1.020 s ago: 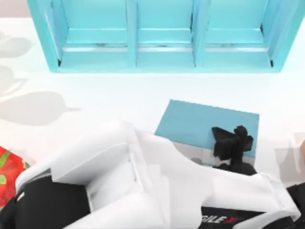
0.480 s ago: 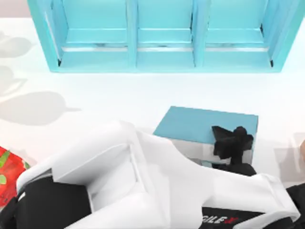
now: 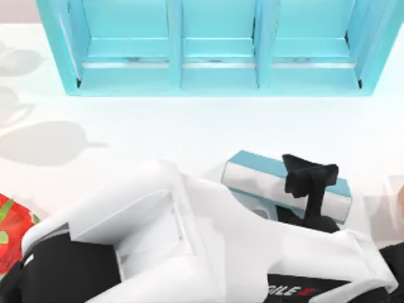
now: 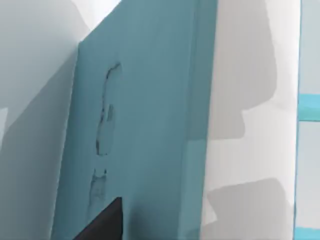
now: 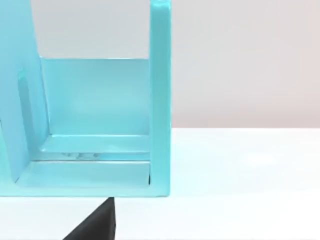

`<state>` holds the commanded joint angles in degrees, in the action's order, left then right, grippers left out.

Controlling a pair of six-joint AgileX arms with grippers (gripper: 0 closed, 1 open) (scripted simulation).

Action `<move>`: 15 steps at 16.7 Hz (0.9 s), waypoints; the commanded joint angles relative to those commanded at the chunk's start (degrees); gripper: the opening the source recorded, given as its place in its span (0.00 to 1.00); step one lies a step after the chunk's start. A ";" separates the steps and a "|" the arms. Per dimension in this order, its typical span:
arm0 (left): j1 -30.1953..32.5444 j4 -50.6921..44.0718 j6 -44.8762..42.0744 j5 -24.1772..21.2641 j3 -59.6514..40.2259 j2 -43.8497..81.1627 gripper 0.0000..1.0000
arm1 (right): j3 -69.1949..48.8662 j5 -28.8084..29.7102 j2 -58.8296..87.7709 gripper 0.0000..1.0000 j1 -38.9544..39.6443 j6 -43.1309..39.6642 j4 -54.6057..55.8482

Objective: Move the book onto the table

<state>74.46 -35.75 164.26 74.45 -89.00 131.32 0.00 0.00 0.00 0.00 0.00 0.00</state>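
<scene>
Near the table's (image 3: 158, 126) front right, our left gripper (image 3: 309, 180) is clamped on the book (image 3: 265, 165). Compared with 1 second ago, the book has rolled: its teal cover faced up then, now we see mostly white page edge and a thin cover strip, so it's tipped well up on edge. It's out of the shelf (image 3: 214, 82), all 3 compartments bare. Can't tell if it touches the table; our read is the task's in the set-down phase, with release pending. In the left wrist view the book's cover (image 4: 145, 130) sits close against the camera. Table is glossy white, plenty of free room between book and shelf. Red patterned thing (image 3: 9, 227) at the left edge, well apart. Right gripper: can't tell its state; its wrist view faces the shelf's end compartment (image 5: 95, 115).
</scene>
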 joint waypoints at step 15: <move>8.31 -26.46 25.53 -2.51 -6.80 6.04 1.00 | 0.00 0.00 0.00 1.00 0.00 0.00 0.00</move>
<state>82.78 -62.21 189.79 71.94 -95.80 137.36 0.00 0.00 0.00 0.00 0.00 0.00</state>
